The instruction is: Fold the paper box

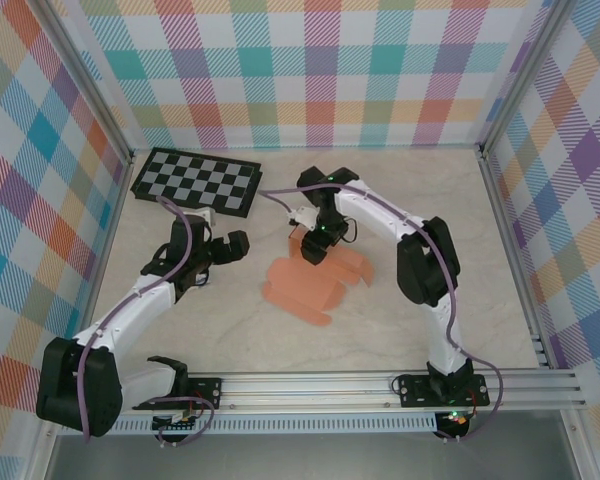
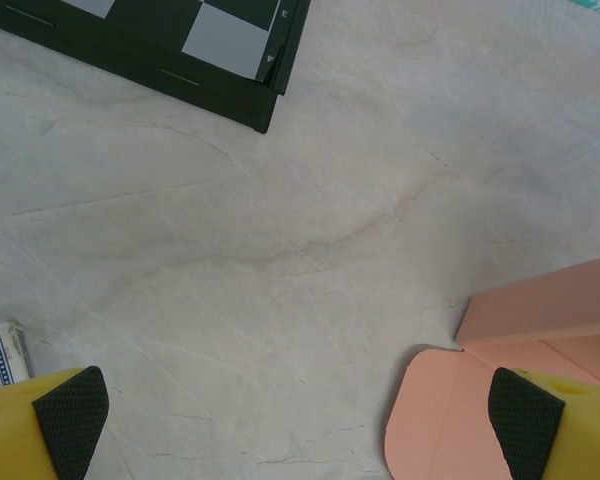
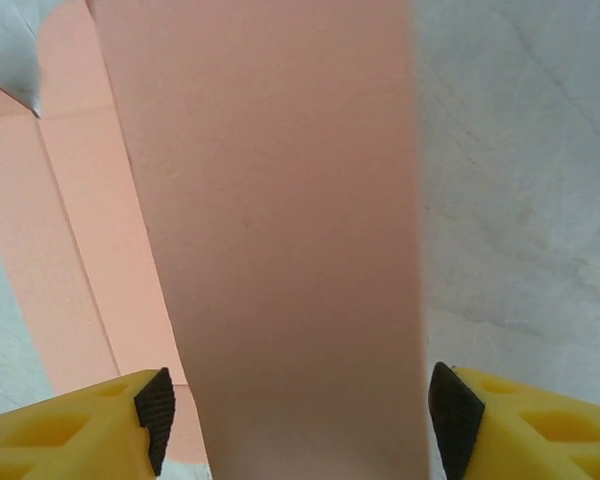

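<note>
The paper box (image 1: 315, 280) is a salmon-orange die-cut sheet lying mid-table, with one flap lifted at its far end. My right gripper (image 1: 315, 245) hangs over that end. In the right wrist view the lifted flap (image 3: 280, 200) stands between the black pads (image 3: 450, 410) of my right gripper (image 3: 295, 420), with a thin gap on each side, so the jaws are open around it. My left gripper (image 1: 223, 258) hovers to the left of the sheet. It is wide open (image 2: 298, 420) over bare table, and a rounded flap of the paper box (image 2: 450, 420) lies by its right finger.
A black-and-grey checkerboard (image 1: 198, 180) lies at the back left, and its corner shows in the left wrist view (image 2: 230, 60). A small box of cards (image 2: 0, 355) sits beside the left finger. Plaid walls enclose the table, and a metal rail (image 1: 380, 385) runs along its near edge.
</note>
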`<state>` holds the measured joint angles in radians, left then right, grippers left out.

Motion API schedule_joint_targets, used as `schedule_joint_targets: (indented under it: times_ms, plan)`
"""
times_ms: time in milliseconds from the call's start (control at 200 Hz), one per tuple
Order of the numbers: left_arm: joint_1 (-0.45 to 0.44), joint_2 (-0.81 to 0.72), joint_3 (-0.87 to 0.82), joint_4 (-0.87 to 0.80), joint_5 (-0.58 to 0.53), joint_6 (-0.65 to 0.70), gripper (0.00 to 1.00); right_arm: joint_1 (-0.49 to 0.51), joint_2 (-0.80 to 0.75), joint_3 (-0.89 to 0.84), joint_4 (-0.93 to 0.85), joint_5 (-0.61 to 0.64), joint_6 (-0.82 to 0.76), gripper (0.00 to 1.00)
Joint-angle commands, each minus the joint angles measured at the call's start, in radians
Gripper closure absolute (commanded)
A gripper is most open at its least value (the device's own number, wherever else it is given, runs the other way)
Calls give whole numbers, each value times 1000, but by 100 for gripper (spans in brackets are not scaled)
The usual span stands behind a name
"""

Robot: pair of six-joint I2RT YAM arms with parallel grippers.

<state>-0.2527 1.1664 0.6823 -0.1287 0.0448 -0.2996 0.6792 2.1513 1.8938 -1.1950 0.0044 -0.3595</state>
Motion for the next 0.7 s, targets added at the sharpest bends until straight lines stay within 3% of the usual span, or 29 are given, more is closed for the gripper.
schedule_joint_targets:
  times_ms: [0,370,695]
  plan:
    - [13,14,7,16,22,-22,0,25,59,49,-81,105,-17,36]
    - [20,54,-1,40,36,-53,0,52,129,104,-132,314,25,41]
    - [24,53,-17,40,14,-67,0,90,126,53,-59,364,152,42]
